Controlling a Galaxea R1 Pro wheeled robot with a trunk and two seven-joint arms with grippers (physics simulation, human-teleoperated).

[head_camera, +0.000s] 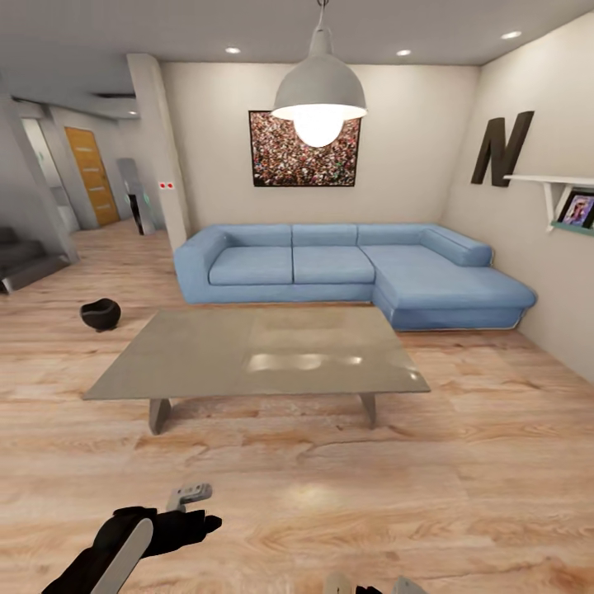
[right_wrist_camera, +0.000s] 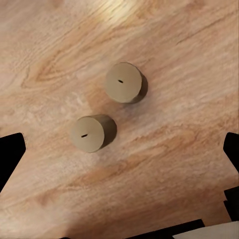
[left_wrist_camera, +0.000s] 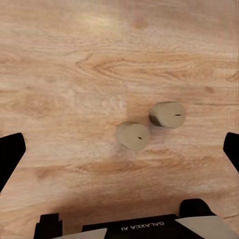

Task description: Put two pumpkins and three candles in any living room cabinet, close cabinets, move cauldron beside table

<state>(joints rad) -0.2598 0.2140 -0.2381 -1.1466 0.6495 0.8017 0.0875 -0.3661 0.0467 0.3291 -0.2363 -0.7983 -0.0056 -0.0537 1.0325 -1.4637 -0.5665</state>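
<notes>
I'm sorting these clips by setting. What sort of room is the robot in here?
A home living room, most likely. A blue sectional sofa stands against the far wall, with a low grey coffee table in front of it on wood flooring, and a pendant lamp and framed picture above.

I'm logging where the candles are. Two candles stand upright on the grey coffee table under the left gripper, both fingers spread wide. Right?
Not quite. The two candles stand on the wood floor, not the table, as the left wrist view shows. The left gripper is spread wide above them.
</notes>
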